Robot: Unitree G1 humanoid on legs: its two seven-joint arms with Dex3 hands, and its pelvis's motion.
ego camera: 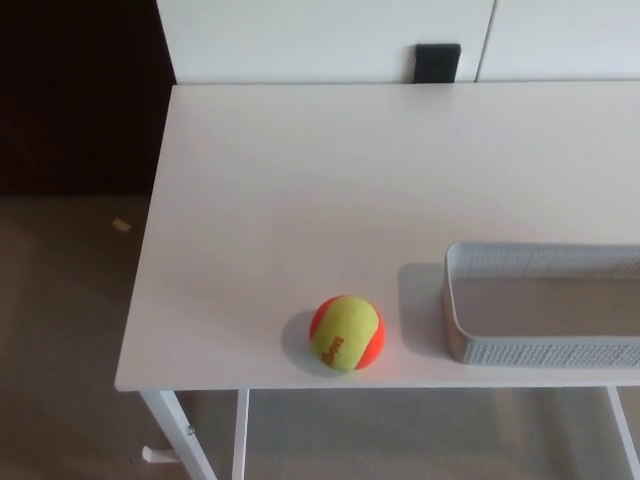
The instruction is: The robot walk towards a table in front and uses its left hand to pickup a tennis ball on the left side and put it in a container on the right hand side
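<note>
A yellow and orange tennis ball rests on the white table, close to its front edge and a little left of centre. To the ball's right stands a pale grey mesh container, shallow and rectangular, with nothing inside that I can see; its right end runs out of the picture. A small gap separates ball and container. Neither of my hands shows in the head view.
The table's left edge drops to a beige carpet with a small scrap lying on it. White table legs show below the front edge. A white wall panel with a black object stands behind the table.
</note>
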